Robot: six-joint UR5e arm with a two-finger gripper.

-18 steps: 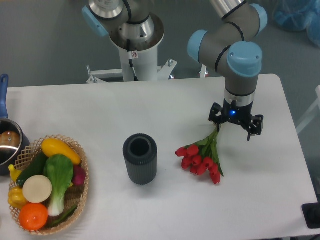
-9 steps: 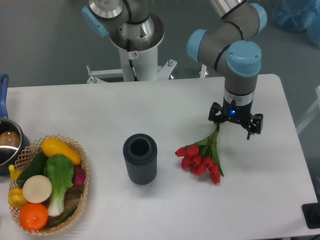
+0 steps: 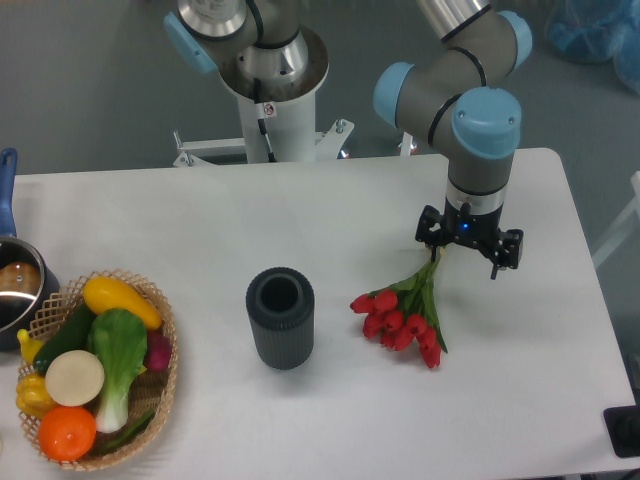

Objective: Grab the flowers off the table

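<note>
The flowers [image 3: 402, 318] are seen lying on the table [image 3: 300, 215], right of centre, with the red buds fanned out toward the lower left and the green stems running up and to the right. The stem ends are met by the gripper [image 3: 468, 247], which is positioned directly above them and pointed straight down from a wrist with a blue cap. Its two dark fingers are spread to either side of the stem ends, and a blue light is lit between them; whether the stems are actually pinched cannot be told from this view, nor can the exact width of the opening be judged, since the fingertips are seen from above. The buds are still resting on the tabletop. Just left of the bunch, a dark ribbed cylinder [image 3: 280, 317] is stood upright with its open mouth facing up, apart from the buds. At the left edge, a wicker basket [image 3: 170, 372] filled with vegetables and fruit is placed, and a pot [image 3: 17, 290] with a blue handle is partly cut off beside it.
</note>
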